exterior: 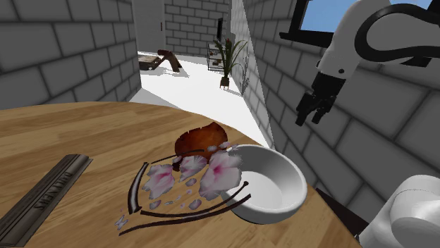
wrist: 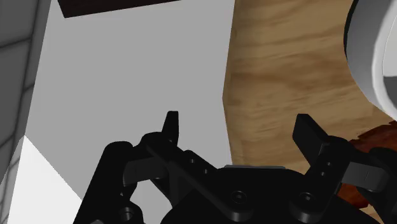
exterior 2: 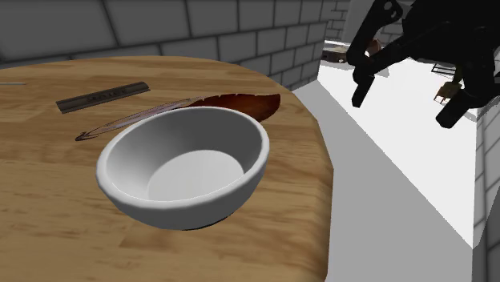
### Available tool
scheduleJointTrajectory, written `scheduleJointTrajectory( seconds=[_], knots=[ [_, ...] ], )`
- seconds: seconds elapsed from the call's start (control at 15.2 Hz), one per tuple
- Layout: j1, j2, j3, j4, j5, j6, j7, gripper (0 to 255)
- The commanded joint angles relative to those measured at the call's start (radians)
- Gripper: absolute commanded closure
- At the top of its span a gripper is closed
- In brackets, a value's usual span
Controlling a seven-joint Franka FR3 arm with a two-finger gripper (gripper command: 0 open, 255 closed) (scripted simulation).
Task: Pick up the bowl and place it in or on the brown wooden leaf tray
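Task barely begun, no grasp yet. Black gripper off table edge, over pale floor, fingers spread wide, nothing between them. White bowl upright on round wooden table, near its rim, well apart from gripper. Brown leaf tray just beside bowl, bowl not on it. Left to do: reach, clasp, lift, set down on tray. Lettering on dark flat strip, too faint to read.

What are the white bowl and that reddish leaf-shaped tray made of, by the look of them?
Bowl: plain white, smooth, softly shaded, perhaps glazed ceramic, but the look leaves it open. Leaf tray: reddish-brown with darker streaks, likely polished wood.
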Motion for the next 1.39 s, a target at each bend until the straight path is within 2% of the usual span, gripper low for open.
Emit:
scheduleJointTrajectory(
  seconds=[0.0, 0.46, 0.86, 1.32],
  knots=[
    [0.000, 0.000, 0.000, 0.000, 0.000, 0.000, 0.000, 0],
    [0.057, -0.109, 0.156, -0.100, 0.113, 0.022, 0.183, 0],
    [0.113, -0.148, 0.305, -0.136, 0.224, 0.055, 0.345, 0],
    [0.123, -0.146, 0.335, -0.224, 0.251, 0.147, 0.340, 0]
  ],
)
